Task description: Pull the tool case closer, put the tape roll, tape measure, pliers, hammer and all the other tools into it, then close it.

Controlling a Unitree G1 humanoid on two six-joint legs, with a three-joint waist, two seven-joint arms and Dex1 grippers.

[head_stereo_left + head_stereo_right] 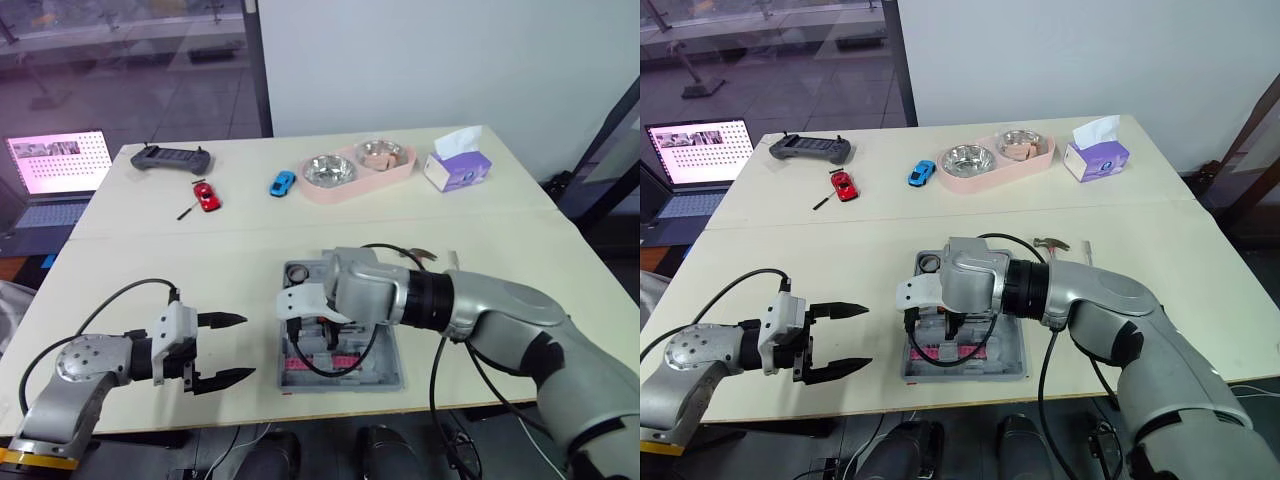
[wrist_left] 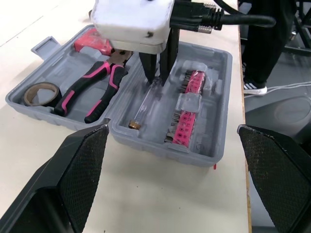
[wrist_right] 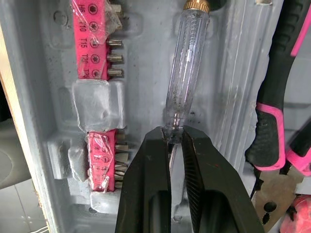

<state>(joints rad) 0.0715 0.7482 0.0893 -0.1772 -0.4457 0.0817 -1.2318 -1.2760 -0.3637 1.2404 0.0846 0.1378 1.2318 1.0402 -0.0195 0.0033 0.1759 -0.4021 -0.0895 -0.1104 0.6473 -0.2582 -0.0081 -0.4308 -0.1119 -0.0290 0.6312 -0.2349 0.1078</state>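
Tool case (image 2: pixel 219 111) is lying open at the 6 o'clock edge of the table (image 1: pixel 200 260), both halves flat. The right gripper (image 3: pixel 174 138) is down inside it, fingers pinched tight on the thin neck of a clear-handled screwdriver (image 3: pixel 184 68) with a brass end cap. The screwdriver lies along a groove in the case, just beside the pink bit holder (image 2: pixel 187 102).

In the other half of the case are the pliers (image 2: pixel 92 90) with pink-and-black grips and the tape roll (image 2: pixel 41 93) sitting in the corner. There's also a red lump (image 2: pixel 95 41) half hidden behind the right gripper. Could be the tape measure, but I honestly can't tell.

The left gripper (image 1: pixel 245 348) hangs over bare table at about 9 o'clock from the case, well apart from it, fingers spread wide with nothing between them.

The hammer (image 1: pixel 1050 243) is on the table at roughly 1 o'clock from the case, partly behind the right arm.
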